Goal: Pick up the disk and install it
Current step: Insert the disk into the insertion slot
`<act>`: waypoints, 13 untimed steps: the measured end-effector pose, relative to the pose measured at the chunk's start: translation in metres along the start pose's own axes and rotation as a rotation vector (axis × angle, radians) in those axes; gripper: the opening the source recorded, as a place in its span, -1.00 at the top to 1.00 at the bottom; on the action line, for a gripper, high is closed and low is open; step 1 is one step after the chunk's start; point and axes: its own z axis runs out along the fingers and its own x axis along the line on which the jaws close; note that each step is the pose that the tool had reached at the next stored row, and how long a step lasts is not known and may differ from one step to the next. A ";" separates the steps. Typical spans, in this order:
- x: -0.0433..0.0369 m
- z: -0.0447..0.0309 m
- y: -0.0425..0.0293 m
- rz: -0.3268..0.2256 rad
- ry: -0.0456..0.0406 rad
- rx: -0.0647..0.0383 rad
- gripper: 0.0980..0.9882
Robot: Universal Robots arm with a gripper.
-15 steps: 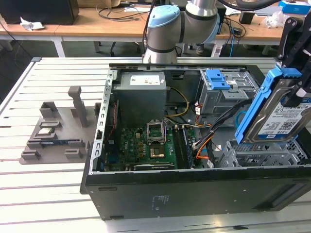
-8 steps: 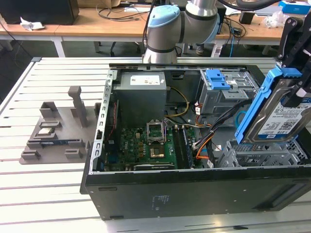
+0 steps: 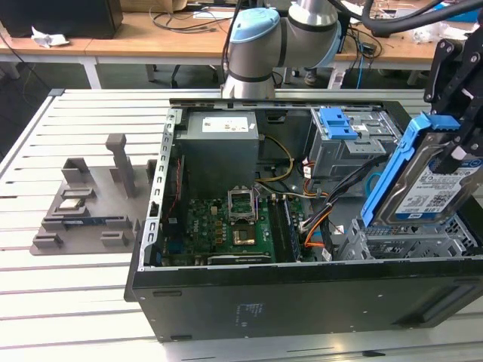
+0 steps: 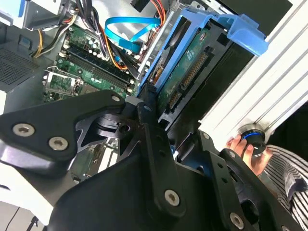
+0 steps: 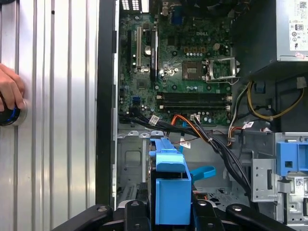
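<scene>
Counter: a white slatted top [image 3: 75,302] carries the open computer case [image 3: 302,302].
Person's fingers [image 5: 8,86]: in the first wrist view they rest on a round black-and-blue knob [image 5: 7,115] set in the counter, just outside the case's black side wall.
Hand [image 5: 169,214]: closed on the disk, with one black finger on either side of its blue carrier.
Disk [image 3: 434,185]: off the counter, held on edge and tilted at the exterior view's right. The labelled silver face is turned to that camera, and the blue rail runs along its top and one side. Its lower end is at the grey drive cage [image 3: 407,245] in the near corner of the case. Whether the two touch cannot be told.
Cables: a blue flat cable [image 3: 373,185] loops just beside the disk. Orange and black wires [image 3: 317,222] run between the cage and the board.
Motherboard [image 3: 234,219]: green, lying flat on the case floor, well inside the near wall.
Grey tray [image 3: 83,219]: on the counter at the exterior view's left, well apart from the disk. It holds a small square chip [image 3: 72,204] and a thin memory stick [image 3: 89,221].
Power supply [image 3: 223,147]: a grey box against the far wall of the case.
Blue bracket [image 3: 337,123]: sits on top of the far drive cage [image 3: 347,151].
Arm [image 3: 260,45]: its silver and light-blue joints stand behind the case.
</scene>
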 end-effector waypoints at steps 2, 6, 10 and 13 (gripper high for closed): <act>-0.0001 0.0019 -0.0004 0.002 0.0023 0.000 0.39; -0.0001 0.0063 -0.0007 0.002 0.0021 -0.001 0.39; -0.0001 0.0129 -0.0011 0.002 0.0021 -0.001 0.39; -0.0002 0.0181 -0.0014 0.002 0.0020 -0.001 0.39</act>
